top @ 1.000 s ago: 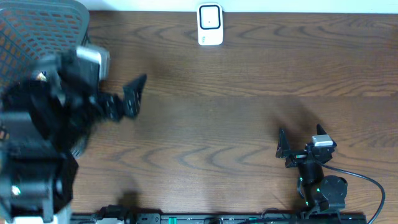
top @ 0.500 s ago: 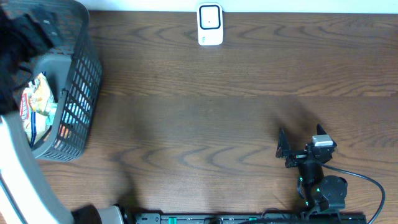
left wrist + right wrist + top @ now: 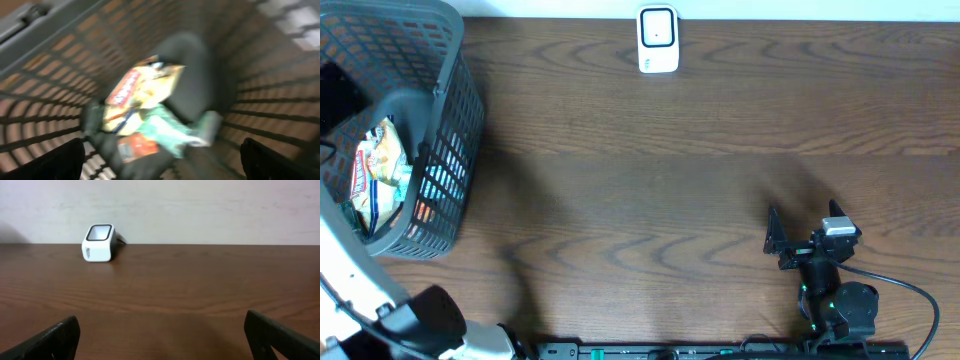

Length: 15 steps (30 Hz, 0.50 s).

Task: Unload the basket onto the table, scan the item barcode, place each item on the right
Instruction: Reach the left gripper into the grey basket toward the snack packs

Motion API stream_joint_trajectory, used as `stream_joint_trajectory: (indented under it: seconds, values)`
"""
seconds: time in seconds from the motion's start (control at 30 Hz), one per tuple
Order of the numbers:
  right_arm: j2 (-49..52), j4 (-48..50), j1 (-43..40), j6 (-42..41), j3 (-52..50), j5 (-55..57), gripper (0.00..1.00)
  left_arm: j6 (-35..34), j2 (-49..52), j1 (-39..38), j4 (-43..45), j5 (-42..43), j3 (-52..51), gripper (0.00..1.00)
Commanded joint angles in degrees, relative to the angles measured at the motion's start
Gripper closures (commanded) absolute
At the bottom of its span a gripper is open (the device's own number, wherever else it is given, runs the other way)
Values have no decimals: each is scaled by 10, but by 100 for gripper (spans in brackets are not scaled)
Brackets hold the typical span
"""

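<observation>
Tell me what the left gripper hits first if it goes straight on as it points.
The left gripper probably meets the yellow snack bag lying in the basket; the blurred view leaves depth uncertain.

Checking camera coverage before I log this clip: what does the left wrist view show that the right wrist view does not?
Left wrist only: the inside of the mesh basket, blurred, with a yellow snack packet and a green packet. Right wrist only: the white scanner on the wooden table, a pale wall behind. Shared: dark fingertips in the lower corners; left gripper and right gripper both open and empty.
</observation>
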<state>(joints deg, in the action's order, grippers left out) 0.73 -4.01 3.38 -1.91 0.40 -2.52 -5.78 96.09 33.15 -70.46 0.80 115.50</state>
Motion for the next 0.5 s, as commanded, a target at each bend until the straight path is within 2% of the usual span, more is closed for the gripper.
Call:
stream_joint_trajectory:
  seconds: [0.0,0.37,0.47]
  values:
    - [0,-3,-4,-4,-1,5,1,35,36,-1,9,-95,-41,2]
    - [0,-3,-4,-4,-1,5,1,148,111,-1,76,-97,-117,2]
    - [0,-3,-4,-4,-1,5,1,152,140,-1,90,-138,-119,2]
